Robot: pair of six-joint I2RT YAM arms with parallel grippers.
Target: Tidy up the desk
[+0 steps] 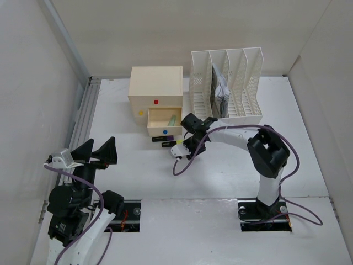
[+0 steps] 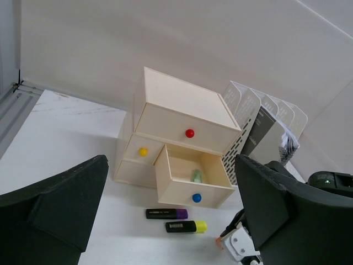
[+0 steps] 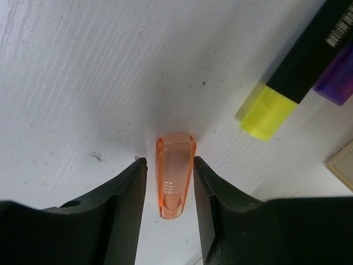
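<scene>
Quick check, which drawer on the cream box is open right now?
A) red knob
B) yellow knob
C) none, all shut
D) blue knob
D: the blue-knob drawer is pulled out, with a pale green item lying inside, while the red-knob drawer and the yellow-knob drawer sit flush in the box.
</scene>
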